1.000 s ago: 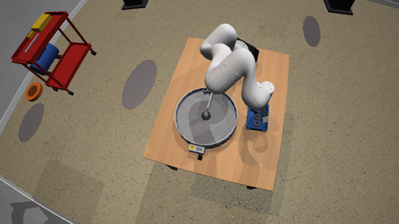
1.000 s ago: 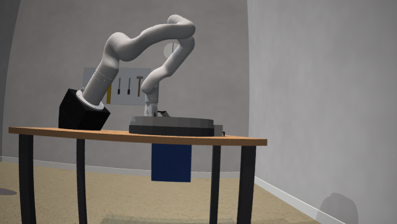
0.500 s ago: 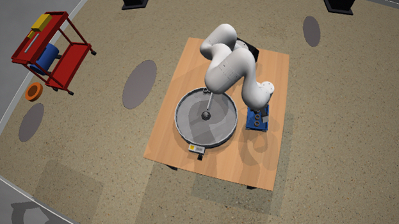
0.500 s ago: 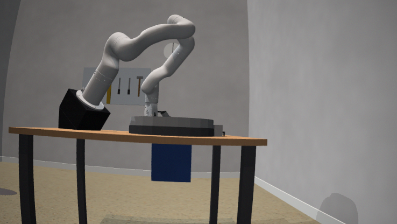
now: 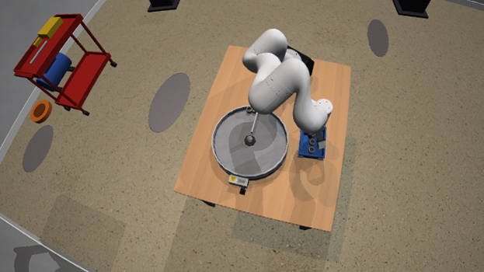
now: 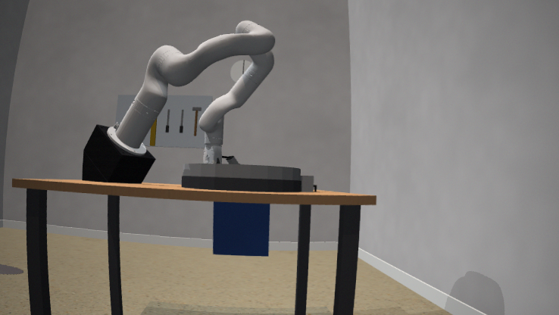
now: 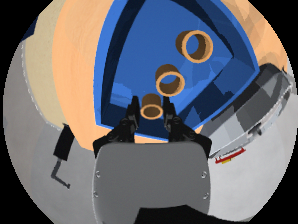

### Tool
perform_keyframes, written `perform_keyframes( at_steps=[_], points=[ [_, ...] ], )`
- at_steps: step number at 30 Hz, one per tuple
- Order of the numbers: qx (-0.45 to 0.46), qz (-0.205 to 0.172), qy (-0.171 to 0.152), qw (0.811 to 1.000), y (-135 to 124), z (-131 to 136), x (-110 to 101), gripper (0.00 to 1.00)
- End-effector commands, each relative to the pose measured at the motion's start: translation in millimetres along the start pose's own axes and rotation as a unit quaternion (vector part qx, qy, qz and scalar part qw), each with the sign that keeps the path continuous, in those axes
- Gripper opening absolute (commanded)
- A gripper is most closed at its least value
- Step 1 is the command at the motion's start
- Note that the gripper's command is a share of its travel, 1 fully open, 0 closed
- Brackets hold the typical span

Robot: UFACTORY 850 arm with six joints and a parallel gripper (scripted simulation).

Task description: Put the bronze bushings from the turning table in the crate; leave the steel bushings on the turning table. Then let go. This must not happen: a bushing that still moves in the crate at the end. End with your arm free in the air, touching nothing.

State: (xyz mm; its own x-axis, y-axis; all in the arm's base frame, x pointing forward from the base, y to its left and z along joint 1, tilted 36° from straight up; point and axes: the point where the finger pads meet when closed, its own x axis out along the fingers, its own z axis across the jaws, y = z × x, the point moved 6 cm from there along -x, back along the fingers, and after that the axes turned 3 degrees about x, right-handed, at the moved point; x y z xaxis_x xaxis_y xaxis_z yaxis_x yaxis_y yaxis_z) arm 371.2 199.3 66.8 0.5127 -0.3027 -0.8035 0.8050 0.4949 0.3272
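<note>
Bronze bushing point(image 7: 151, 111) number three is down in the blue crate point(image 5: 306, 156) point(image 7: 98, 90), near the worktop's point(image 5: 200, 172) point(image 6: 195, 192) point(image 7: 75, 75) right long edge in the top view. The other bronze pair point(image 5: 311, 150) point(image 7: 211, 47) is in there too, so I'd guess it's placed short of them to avoid knocks. Grey, probably steel, pieces point(image 5: 249, 110) are left on the turning table point(image 5: 234, 155) point(image 6: 242, 183) point(image 7: 250, 107) towards the left long edge, as asked. Gripper's point(image 5: 312, 135) point(image 6: 212, 154) point(image 7: 151, 102) jaws look released, parted just enough to free the bushing, which sits between them with slim gaps either side.

off to one side, a red cart point(image 5: 100, 54) with a yellow box point(image 5: 50, 27) on top; near its wheels, an orange ring point(image 5: 49, 109); on the wall, a hammer point(image 6: 195, 122) hanging.
</note>
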Motion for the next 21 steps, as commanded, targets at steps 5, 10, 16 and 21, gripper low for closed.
perform_keyframes(
  at_steps=[5, 10, 16, 21],
  points=[
    [0.000, 0.000, 0.000, 1.000, 0.4, -0.1, -1.5, 0.41],
    [0.000, 0.000, 0.000, 1.000, 0.4, -0.1, -11.1, 0.41],
    [0.000, 0.000, 0.000, 1.000, 0.4, 0.0, -35.2, 0.41],
    [0.000, 0.000, 0.000, 1.000, 0.4, 0.1, -49.7, 0.41]
  ],
)
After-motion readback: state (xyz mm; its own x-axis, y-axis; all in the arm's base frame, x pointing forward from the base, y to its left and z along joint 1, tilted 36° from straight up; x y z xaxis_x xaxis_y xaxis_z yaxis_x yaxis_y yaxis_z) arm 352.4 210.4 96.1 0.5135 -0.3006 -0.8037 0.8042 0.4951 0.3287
